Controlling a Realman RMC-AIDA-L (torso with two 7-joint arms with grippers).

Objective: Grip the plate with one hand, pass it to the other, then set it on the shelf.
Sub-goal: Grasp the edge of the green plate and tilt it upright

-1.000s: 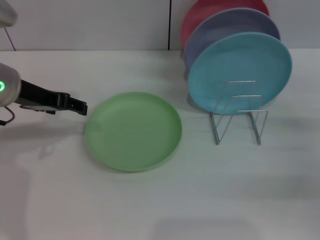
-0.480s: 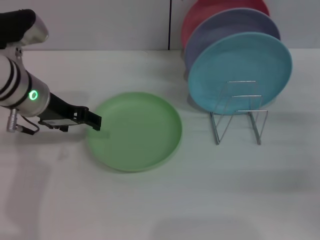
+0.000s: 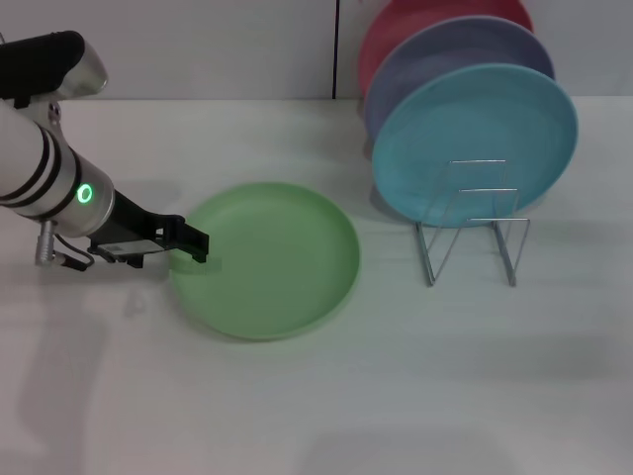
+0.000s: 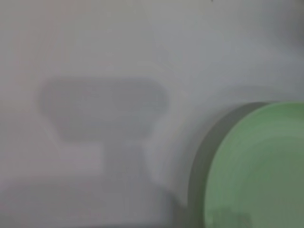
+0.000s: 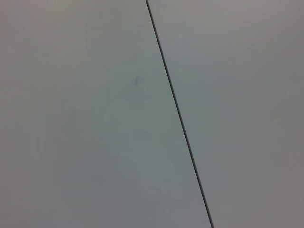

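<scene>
Nearest the robot, the white table (image 3: 326, 406) lies smooth and matte, faintly mottled with soft shadows. On it, flat and about midway across, rests the plate (image 3: 265, 259): round, shallow, matte light green, with a low raised rim. At the plate's left edge sits the left end effector (image 3: 188, 243), a dark, blocky tip on a white-and-black banded arm with a small green light; its fingers seem to reach the rim, though whether they are open or closed on it cannot be told from the head view. The left wrist view shows only a blurred arc of the plate (image 4: 256, 166) and a soft grey shadow on the table beside it.

To the right of the plate, well apart from it, stands the shelf (image 3: 473, 224), a small rack of thin silver wire with upright looped dividers. Just behind the plate's far right, leaning in the shelf, a turquoise-blue plate (image 3: 475, 139) stands on edge, with a lavender plate (image 3: 435, 54) behind it and a red plate (image 3: 415, 22) behind that. Beyond them rises a pale wall (image 3: 198, 45) split by a thin dark vertical seam (image 3: 335, 49). The right end effector is not seen; its wrist view shows only pale panels and a dark line.
</scene>
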